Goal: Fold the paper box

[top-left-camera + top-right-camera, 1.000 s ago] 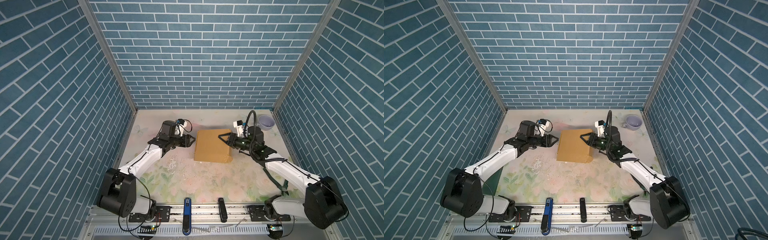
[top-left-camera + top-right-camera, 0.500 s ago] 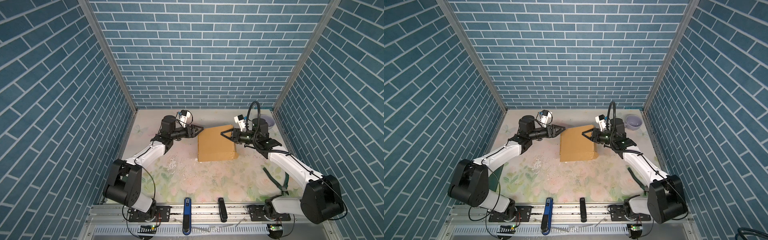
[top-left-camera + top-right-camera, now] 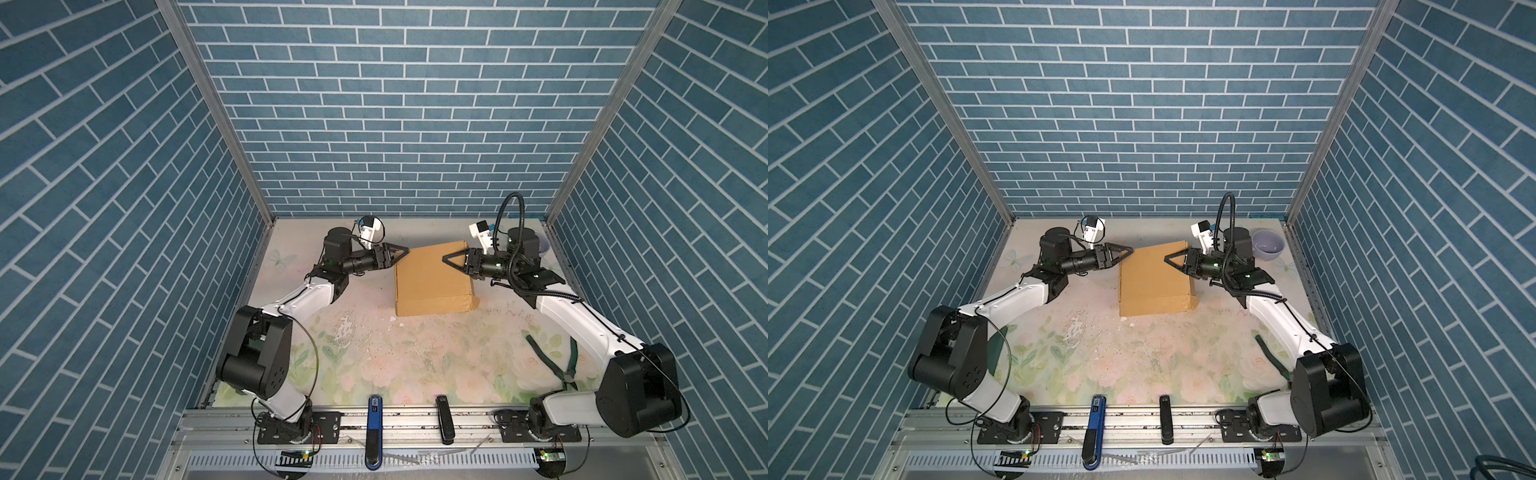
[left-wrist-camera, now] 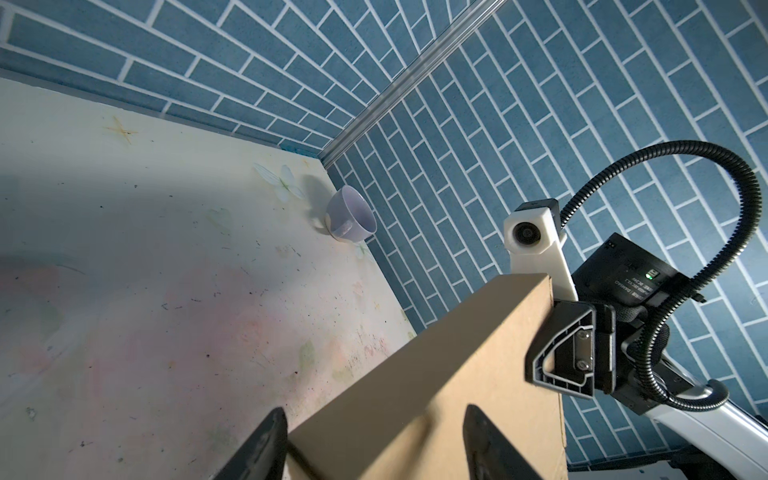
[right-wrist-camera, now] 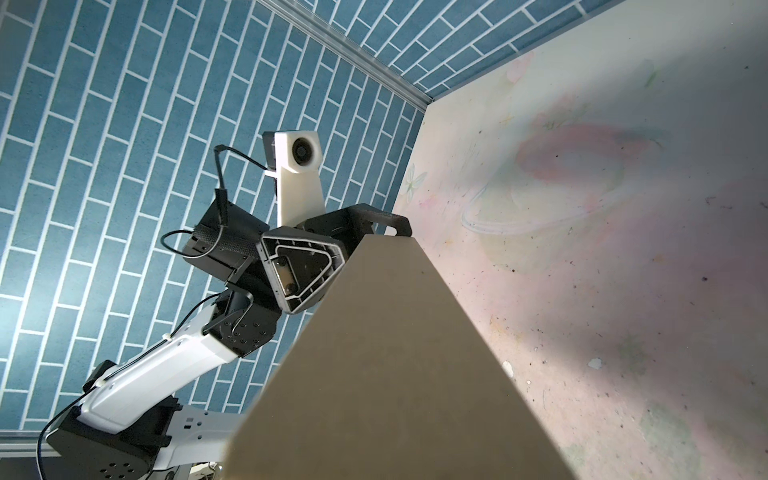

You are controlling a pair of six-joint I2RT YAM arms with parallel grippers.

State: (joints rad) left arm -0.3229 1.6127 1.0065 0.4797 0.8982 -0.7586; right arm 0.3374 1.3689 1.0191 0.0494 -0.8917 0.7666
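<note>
**Both top views.** The paper box (image 3: 430, 278), a shallow square mailer of plain brown corrugated cardboard, is folded shut. It is held up above the rear half of the pale floral-printed worktop (image 3: 374, 357), just right of centre and between the two arms. Its near wall faces the camera. Its far edge slants, so the far right corner appears higher than the far left.

**Left hand** (image 3: 402, 252). It reaches in from the left to the box's far left corner. In the left wrist view its two black fingers (image 4: 268, 444) stand apart, and the paper box (image 4: 436, 395) fills the space between them. Whether they press on it cannot be told.

**Right hand** (image 3: 449, 259). It reaches in from the right and is closed on the box at the far right corner. Its upper finger lies flat on the top panel, and the lower one is hidden beneath. In the right wrist view the paper box (image 5: 395, 374) runs away from the lens to the left hand, whose fingers (image 5: 299, 270) flank its far end.

**Background items.**
- A lilac ceramic cup (image 3: 1268, 246) stands in the rear right corner, well apart from the box.
- Green-handled pliers (image 3: 557, 357) lie beside the right arm.
- A blue tool (image 3: 374, 432) and a black tool (image 3: 444, 424) lie across the front rail.
</note>
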